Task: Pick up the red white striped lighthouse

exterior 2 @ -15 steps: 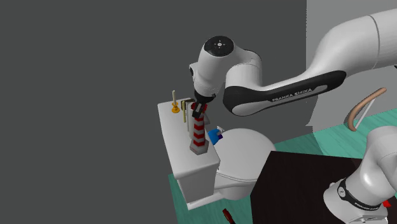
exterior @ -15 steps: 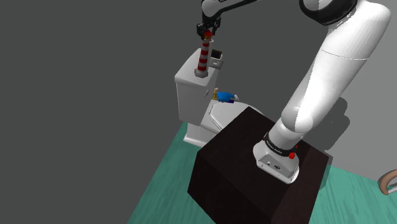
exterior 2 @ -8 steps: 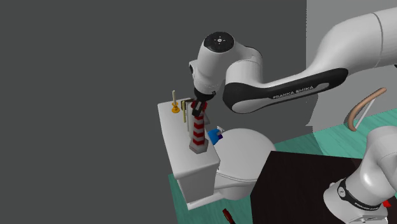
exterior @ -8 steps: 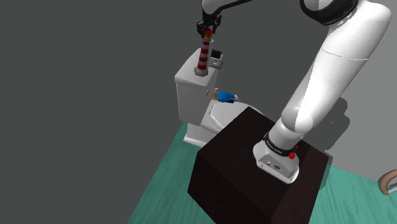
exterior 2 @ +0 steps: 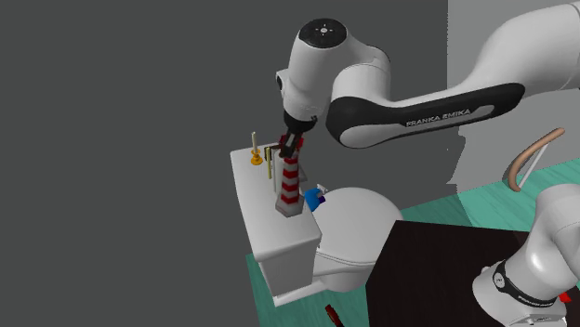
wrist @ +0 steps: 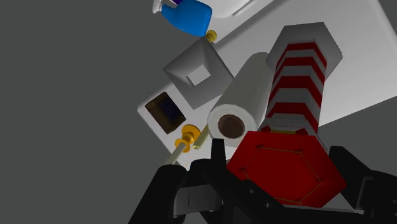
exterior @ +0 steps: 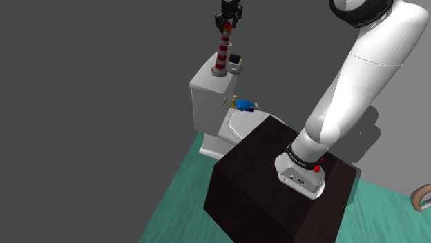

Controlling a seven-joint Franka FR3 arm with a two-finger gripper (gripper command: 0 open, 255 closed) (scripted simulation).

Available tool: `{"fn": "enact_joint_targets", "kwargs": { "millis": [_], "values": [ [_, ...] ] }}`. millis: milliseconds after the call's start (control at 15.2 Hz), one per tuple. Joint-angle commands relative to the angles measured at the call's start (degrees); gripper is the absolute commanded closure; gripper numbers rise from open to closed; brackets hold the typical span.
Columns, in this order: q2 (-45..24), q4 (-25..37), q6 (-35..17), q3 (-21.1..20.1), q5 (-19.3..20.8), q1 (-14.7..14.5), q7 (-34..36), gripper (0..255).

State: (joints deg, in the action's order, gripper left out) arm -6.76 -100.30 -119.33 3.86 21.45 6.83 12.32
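Over the lid of the toilet tank [exterior 2: 263, 230], near its seat-side edge, the pincer [exterior 2: 291, 149] is clenched on the red cap of the striped lighthouse [exterior 2: 290, 186], which hangs upright. The grasp looks done. The base is clear of the lid. A clean lift away from the paper roll [wrist: 245, 95] remains.

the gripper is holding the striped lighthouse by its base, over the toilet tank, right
Not quite. The gripper holds the red and white striped lighthouse by its red top, not by its base. The wrist view shows it clasped on that hexagonal cap. The base is the lower end, and it is over the toilet tank, as you said.
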Motion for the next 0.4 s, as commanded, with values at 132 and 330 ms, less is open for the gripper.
{"fn": "enact_joint_targets", "kwargs": {
  "millis": [132, 330],
  "values": [
    [0.2, 2.8, 2.8, -0.1, -0.5, -0.1, -1.0, 255],
    [0.2, 3.6, 3.6, -0.1, -0.6, -0.1, -1.3, 255]
  ]
}}
